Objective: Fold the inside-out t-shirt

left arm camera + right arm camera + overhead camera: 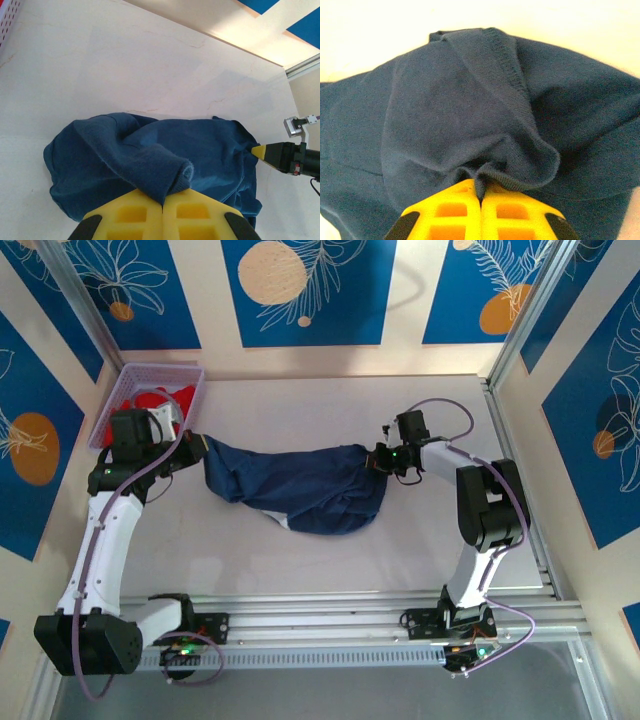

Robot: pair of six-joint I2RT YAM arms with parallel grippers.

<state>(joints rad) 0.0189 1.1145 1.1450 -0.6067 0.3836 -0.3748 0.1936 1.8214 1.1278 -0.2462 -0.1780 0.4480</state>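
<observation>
Navy t-shirt (300,490) bunched on the bench (300,570), pinched at both ends.
Left fingers (152,214) pressed together on a cuff-like fold at its left end, right fingers (472,199) clamped on a ribbed edge at its right end. Both arms elbow-bent, wrists turned inward, facing each other across the cloth.

Bright, even overhead light with only faint, soft shadows on the pale table (300,410). Right wrist view: table overexposed to near white, the navy t-shirt (445,110) slightly soft in focus. Left wrist view: sharp, with a glaring band on the far wall (250,30)
</observation>
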